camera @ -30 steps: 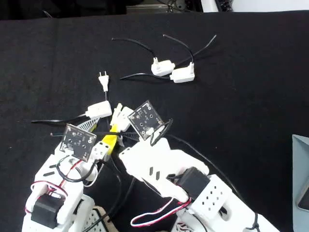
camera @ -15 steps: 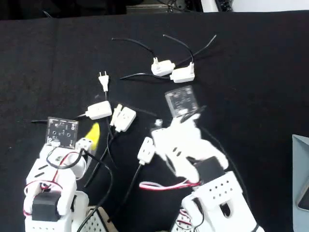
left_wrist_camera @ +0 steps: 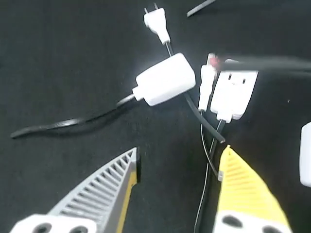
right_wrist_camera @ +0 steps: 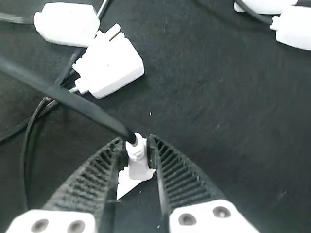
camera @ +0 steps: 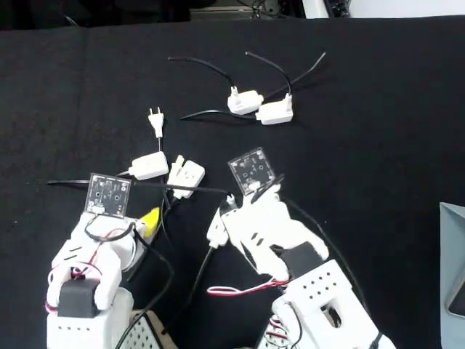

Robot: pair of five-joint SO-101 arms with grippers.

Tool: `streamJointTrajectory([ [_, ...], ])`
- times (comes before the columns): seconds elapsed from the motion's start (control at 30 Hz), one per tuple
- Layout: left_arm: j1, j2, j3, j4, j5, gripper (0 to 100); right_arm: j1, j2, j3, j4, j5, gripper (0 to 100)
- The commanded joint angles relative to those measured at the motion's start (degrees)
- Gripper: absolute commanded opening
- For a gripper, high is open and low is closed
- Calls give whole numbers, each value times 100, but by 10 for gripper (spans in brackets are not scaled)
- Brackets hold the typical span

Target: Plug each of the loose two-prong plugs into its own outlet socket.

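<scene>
My right gripper is shut on a small white two-prong plug, whose black cable runs off taut to the left. In the high view this gripper sits mid-table beside a white outlet block. Two more white outlet blocks lie just left of it. A loose plug lies farther back. My left gripper is open and empty, short of one outlet block and the loose plug.
Two white adapters with black cables lie joined at the back centre. Thin black cables cross the cloth between both grippers. A grey box stands at the right edge. The black table is bare on the right.
The two arms, close together a second ago, pulled apart. The right gripper swung right with the plug, then came back left; the left arm drew back and its gripper opened.
</scene>
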Motion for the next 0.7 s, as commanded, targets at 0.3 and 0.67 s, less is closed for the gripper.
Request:
streamJointTrajectory([
  [0.3,620,53,-224,-132,70,304,932,-92,-435,-105,-70,12],
  [0.67,1490,3033,-2097,-176,114,307,1952,-92,-549,-149,-853,13],
])
